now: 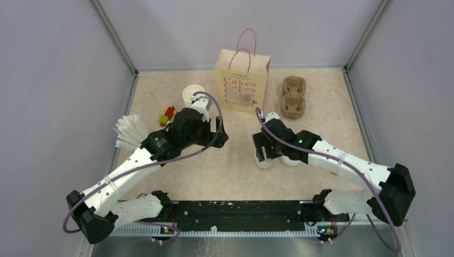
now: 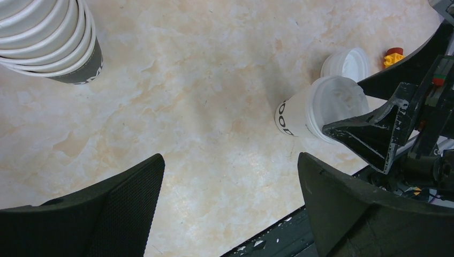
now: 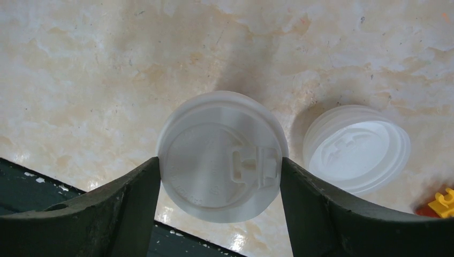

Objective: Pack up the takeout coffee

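The left arm [image 1: 123, 171] and the right arm [image 1: 348, 163] wear white link shells with black joint housings. The left gripper [image 2: 230, 179] has matte black fingers [image 2: 123, 209], one finely meshed inside; the right gripper [image 3: 219, 163] has dark, angular ones. A purple cable [image 1: 214, 107] loops back from behind each pair.

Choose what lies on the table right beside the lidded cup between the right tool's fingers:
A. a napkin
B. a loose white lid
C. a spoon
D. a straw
B: the right wrist view shows a loose lid lying beside the cup.
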